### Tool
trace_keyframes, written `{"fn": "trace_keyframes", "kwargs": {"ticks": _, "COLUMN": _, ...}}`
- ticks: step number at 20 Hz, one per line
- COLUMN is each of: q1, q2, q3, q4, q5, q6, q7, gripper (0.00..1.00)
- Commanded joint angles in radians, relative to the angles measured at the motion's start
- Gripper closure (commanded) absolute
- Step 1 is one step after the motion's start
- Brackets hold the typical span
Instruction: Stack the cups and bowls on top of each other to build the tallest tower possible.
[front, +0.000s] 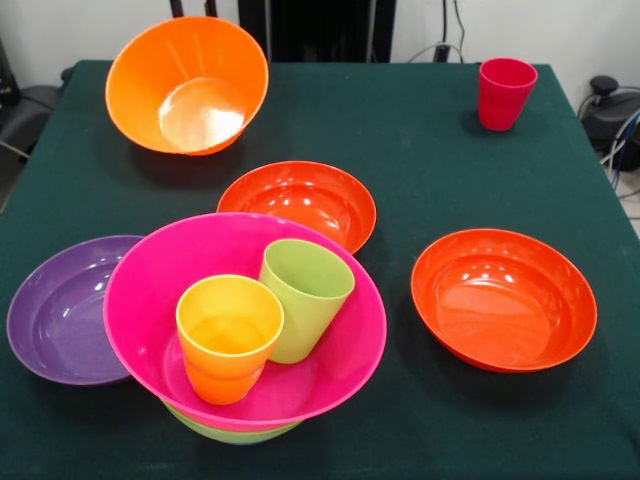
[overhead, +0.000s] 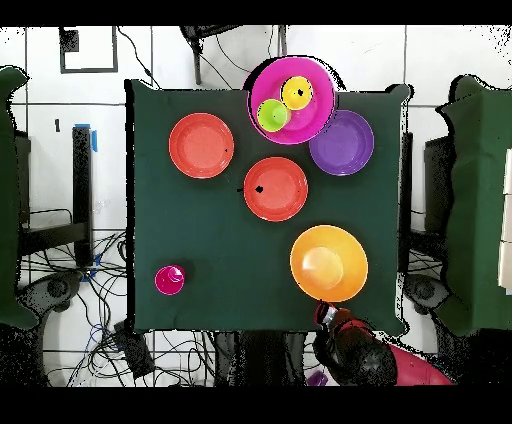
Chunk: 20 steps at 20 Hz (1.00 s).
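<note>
- My gripper (overhead: 325, 313) sits at the orange bowl's (front: 187, 85) rim, seemingly tipping it; can't tell if it's clamped.
- Tower (front: 245, 320) so far: magenta bowl on green bowl, w/ yellow cup (front: 228, 338) and green cup (front: 304, 298) inside, at table's (front: 420, 150) edge.
- Red cup (front: 505, 92) stands alone, well apart.
- Plastic looks light, stiff, glossy, prob. slippery; pinch at rims.
- Two red-orange bowls (front: 503, 298) mid-table; open cloth around the red cup.

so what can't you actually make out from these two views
- Gripper: the overhead view shows only a dark arm end at the orange bowl; open or shut is unreadable there. The front view shows only its two dark fingers behind the bowl's rim.
- Green bowl under the magenta bowl: only a sliver of its underside shows in front; hidden overhead.
- Purple bowl: its right side is covered by the magenta bowl.
</note>
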Motion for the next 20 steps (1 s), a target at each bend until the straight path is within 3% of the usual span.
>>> {"fn": "trace_keyframes", "kwargs": {"ticks": 1, "q1": 0.019, "q2": -0.113, "q3": 0.176, "q4": 0.041, "q5": 0.056, "q6": 0.141, "q7": 0.006, "gripper": 0.00}}
{"fn": "trace_keyframes", "kwargs": {"ticks": 6, "q1": 0.055, "q2": -0.066, "q3": 0.147, "q4": -0.004, "q5": 0.027, "q6": 0.118, "q7": 0.031, "gripper": 0.00}}
{"fn": "trace_keyframes", "kwargs": {"ticks": 14, "q1": 0.122, "q2": -0.069, "q3": 0.086, "q4": 0.007, "q5": 0.013, "q6": 0.085, "q7": 0.079, "gripper": 0.00}}
{"fn": "trace_keyframes", "kwargs": {"ticks": 16, "q1": 0.168, "q2": 0.002, "q3": 0.030, "q4": -0.020, "q5": -0.017, "q6": 0.023, "q7": 0.111, "gripper": 0.00}}
{"fn": "trace_keyframes", "kwargs": {"ticks": 20, "q1": 0.254, "q2": 0.246, "q3": -0.104, "q4": -0.121, "q5": -0.064, "q6": -0.187, "q7": 0.156, "gripper": 0.00}}
